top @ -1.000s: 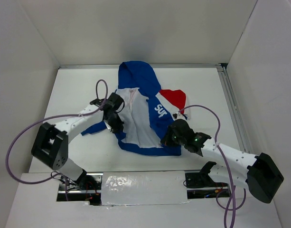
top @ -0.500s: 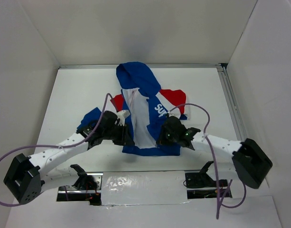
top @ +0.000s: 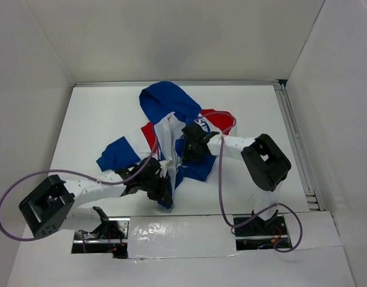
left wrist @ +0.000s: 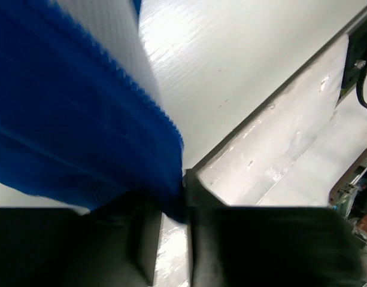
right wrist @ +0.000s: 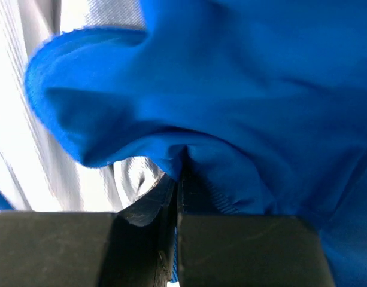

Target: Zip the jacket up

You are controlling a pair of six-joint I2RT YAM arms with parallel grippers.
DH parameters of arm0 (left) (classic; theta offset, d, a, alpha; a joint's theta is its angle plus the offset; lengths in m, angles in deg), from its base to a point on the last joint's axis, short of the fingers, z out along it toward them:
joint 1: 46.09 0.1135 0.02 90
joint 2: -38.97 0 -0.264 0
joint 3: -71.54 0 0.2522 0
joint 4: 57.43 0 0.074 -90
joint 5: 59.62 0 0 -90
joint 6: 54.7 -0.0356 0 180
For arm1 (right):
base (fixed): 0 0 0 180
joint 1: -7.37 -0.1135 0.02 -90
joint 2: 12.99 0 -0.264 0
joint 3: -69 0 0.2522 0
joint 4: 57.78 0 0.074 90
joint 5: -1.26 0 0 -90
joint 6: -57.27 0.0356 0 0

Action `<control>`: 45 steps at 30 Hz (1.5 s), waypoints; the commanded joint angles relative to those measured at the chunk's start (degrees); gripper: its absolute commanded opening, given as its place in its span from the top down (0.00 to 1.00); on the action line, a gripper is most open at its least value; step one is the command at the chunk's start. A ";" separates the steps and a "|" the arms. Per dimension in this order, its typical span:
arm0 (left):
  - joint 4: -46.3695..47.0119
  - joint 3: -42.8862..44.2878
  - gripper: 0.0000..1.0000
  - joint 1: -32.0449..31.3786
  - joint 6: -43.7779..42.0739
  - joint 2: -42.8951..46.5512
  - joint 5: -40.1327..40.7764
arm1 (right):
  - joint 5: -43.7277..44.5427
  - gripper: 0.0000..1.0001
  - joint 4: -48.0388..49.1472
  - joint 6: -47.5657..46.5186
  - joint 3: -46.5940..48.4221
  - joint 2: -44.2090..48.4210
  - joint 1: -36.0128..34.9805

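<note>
**A:** How do the two arms stand?

**B:** The left arm (top: pixel 96 190) lies low by the near edge of the flat white table (top: pixel 87 119). Its black elbow block is far at the left and its forearm runs to the right. The left gripper (top: pixel 161 190) is so near the middle of that edge. The right arm (top: pixel 234 143) goes up from its base and bends at a black elbow. Its forearm reaches to the left, and the right gripper (top: pixel 192 148) is over the middle of the table.

**A:** And the jaws?

**B:** Both grip the small royal-blue hooded fabric jacket with red and white panels (top: pixel 171 107). In the left wrist view, the left gripper (left wrist: pixel 186 200) has narrow jaws, closed on the ribbed blue bottom edge of the jacket (left wrist: pixel 69 107). In the right wrist view, the right gripper (right wrist: pixel 178 179) has its jaws pressed together. A fold of the jacket (right wrist: pixel 261 89) is pinched at their tips.

**A:** Where is the jacket?

**B:** It lies crumpled on the middle of the table, the hood toward the far wall and one blue sleeve spread to the left. The white inside shows between the front halves. One strip hangs toward the near edge, into the left gripper.
</note>
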 commanded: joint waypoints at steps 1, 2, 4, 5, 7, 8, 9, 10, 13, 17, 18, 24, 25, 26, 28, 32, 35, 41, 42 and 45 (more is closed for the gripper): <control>4.11 -0.51 0.65 -0.94 3.48 -2.36 -1.36 | 4.46 1.00 -3.59 -1.48 4.00 -2.74 2.19; 2.28 -0.08 0.61 -1.03 4.01 -2.90 -0.49 | 4.64 1.00 -3.59 -1.66 4.01 -2.39 2.37; 0.16 1.77 0.46 -1.73 4.97 -4.31 0.31 | 4.73 1.00 -2.72 -2.45 2.79 -0.12 2.55; -1.50 2.30 0.39 -2.08 5.41 -4.40 1.62 | 4.56 1.00 -2.28 -2.63 2.17 0.77 2.46; -3.00 3.62 0.19 -3.13 6.99 -4.13 2.94 | 3.68 1.00 -1.48 -2.89 0.59 2.62 2.55; -4.75 4.58 0.19 -3.49 7.52 -3.87 4.34 | 3.41 1.00 -1.22 -2.89 0.14 2.97 2.46; -5.73 5.11 0.19 -3.75 8.75 -3.69 5.23 | 3.24 1.00 -1.13 -2.98 -0.21 3.24 2.37; -6.95 5.64 0.18 -3.93 9.45 -3.61 5.93 | 3.24 1.00 -1.04 -3.15 -1.00 3.67 2.02; -10.65 6.96 0.15 -4.46 12.09 -2.55 8.74 | 3.67 1.00 -1.13 -3.33 -1.88 4.03 0.79; -18.29 10.81 0.06 -4.45 19.11 -2.11 13.14 | 3.68 1.00 -0.52 -2.98 -2.67 4.64 0.09; -21.78 11.78 0.06 -4.46 20.17 -2.29 14.88 | 3.33 1.00 -0.43 -2.89 -2.76 4.91 -0.09; -24.46 14.25 0.09 -4.46 22.91 -3.95 17.62 | 3.15 1.00 -0.43 -2.81 -2.59 4.91 -0.71; -23.93 14.60 0.10 -4.46 22.91 -4.39 17.71 | 3.24 1.00 -0.60 -2.72 -2.59 4.99 -0.71; -23.76 14.69 0.13 -4.46 22.65 -5.27 17.89 | 3.41 1.00 -0.69 -2.72 -2.59 4.82 -0.71; -25.15 15.65 0.19 -4.46 23.34 -6.41 19.28 | 3.59 1.00 -0.60 -2.63 -2.59 4.91 -0.71; -26.39 16.98 0.27 -4.46 23.97 -10.02 20.62 | 3.68 1.00 -0.60 -2.54 -2.67 4.91 -0.71; -24.47 17.15 0.28 -4.46 23.70 -10.99 20.18 | 3.33 1.00 -0.25 -2.54 -2.94 4.73 -0.71; -23.84 18.73 0.32 -4.46 23.70 -12.39 21.49 | 3.15 1.00 0.01 -2.54 -3.38 4.29 -0.79; -23.93 19.35 0.32 -4.46 23.87 -12.57 21.49 | 3.15 1.00 0.10 -2.63 -3.38 4.38 -0.71; -24.89 21.10 0.32 -4.46 23.61 -13.71 21.50 | 3.15 1.00 0.10 -2.54 -3.55 4.47 -0.62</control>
